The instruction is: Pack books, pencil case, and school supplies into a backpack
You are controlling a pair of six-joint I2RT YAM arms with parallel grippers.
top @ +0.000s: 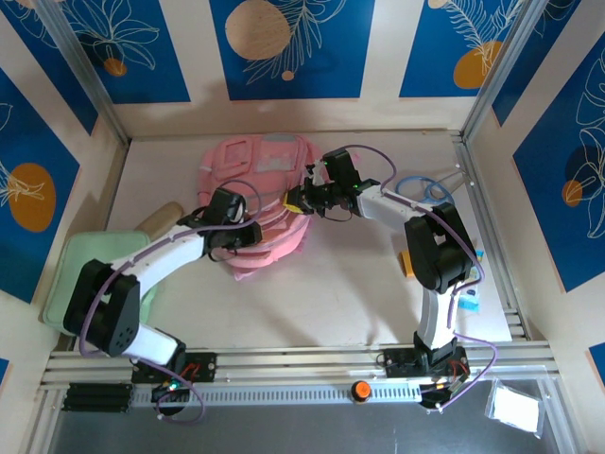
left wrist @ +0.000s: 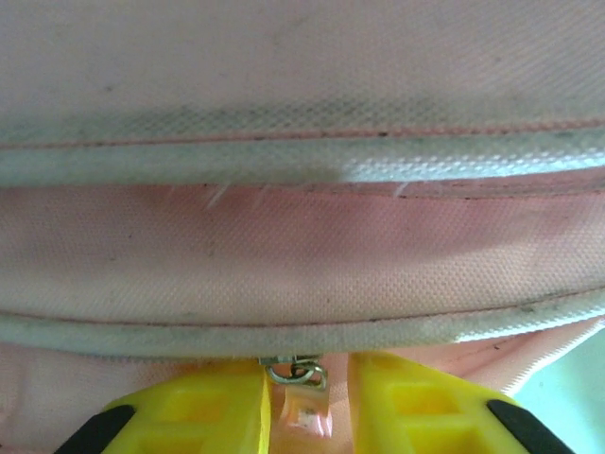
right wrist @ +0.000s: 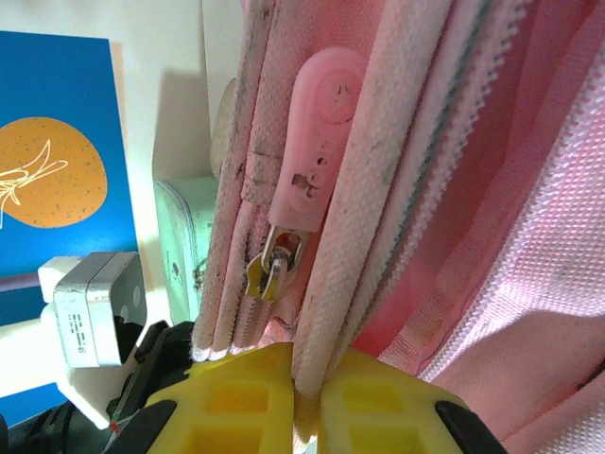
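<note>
- arms come first from overhead: left gripper [top: 248,236] sits at the near left edge of the pink backpack [top: 265,170], and right gripper [top: 301,200] is at its right side. both are down on the fabric.
- backpack lies flat mid-table, toward the back. pencil case [top: 161,218] lies out on the table to its left, just behind a mint tray [top: 80,274]. nothing looks packed yet.
- left wrist: left gripper [left wrist: 304,397] has its yellow jaws a little apart. a small pink pull tab [left wrist: 302,424] on a metal ring [left wrist: 295,372] hangs in the gap. i cannot tell whether either pad touches the tab.
- backpack [left wrist: 302,255] runs across this view as pink weave with two grey piped seams.
- right wrist: right gripper [right wrist: 307,378] is pinched tight on a pale piped edge of the backpack [right wrist: 529,236], next to the zip track.
- a long pink rubber pull [right wrist: 317,142] hangs from a slider [right wrist: 269,270] just left of that held edge. i cannot tell whether it is the tab seen from the left wrist.
- judgement: the step is opening a zip so there is a mouth to load through.
- to do it well, the right arm should hold the seam taut and not lift.
- left should close squarely on the tab near its ring, then draw along the track rather than away from the fabric.
- a slack seam or a sideways pull would likely jam the slider or slip the tab.
</note>
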